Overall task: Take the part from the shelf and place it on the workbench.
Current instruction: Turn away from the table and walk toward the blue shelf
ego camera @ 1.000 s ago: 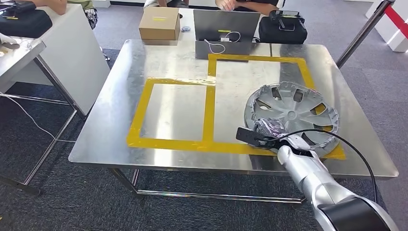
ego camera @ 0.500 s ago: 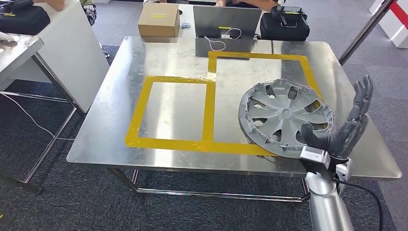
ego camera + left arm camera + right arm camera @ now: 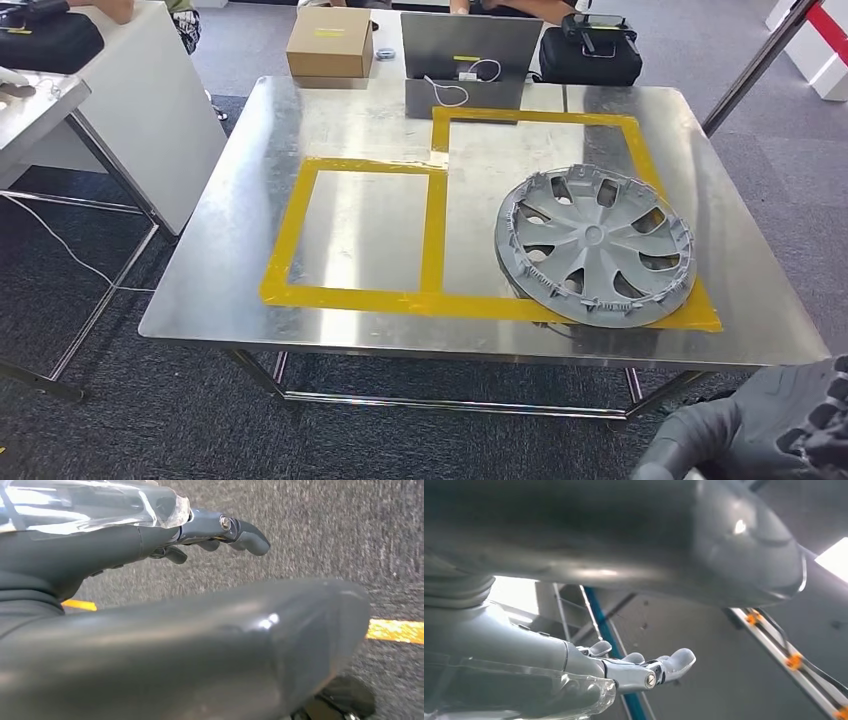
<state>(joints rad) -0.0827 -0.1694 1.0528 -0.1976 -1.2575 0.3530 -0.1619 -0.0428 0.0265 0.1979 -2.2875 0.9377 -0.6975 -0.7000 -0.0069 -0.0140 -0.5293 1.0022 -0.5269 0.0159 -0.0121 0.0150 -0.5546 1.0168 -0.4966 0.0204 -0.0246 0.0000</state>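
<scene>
Half a second ago the right hand stood raised with fingers spread at the near right edge of the workbench [image 3: 250,300], close beside the hubcap [image 3: 594,245]. Now the right hand [image 3: 760,435] has risen and pulled back toward me, and the hubcap lies alone, well beyond and to the left of it. The hubcap has not shifted. A second ago the hand was still on its near rim.

In the left wrist view the left hand [image 3: 150,550] hangs over grey carpet crossed by a yellow floor line; its fingers [image 3: 240,530] are loosely extended and hold nothing. In the right wrist view the right hand's fingers [image 3: 674,662] are likewise stretched out, apart, and empty.

The hubcap lies flat, grey spoked face up. It is round, so no long axis or pointing direction can be told. It rests in the larger, right-hand rectangle of yellow tape [image 3: 436,235], its near rim overlapping the tape strip closest to the right hand. The smaller rectangle to its left holds nothing.

Far beyond the hand, past the back edge of the bench, stand a cardboard box [image 3: 330,43], an open laptop [image 3: 470,55] with a white cable, and a black bag [image 3: 590,58].
</scene>
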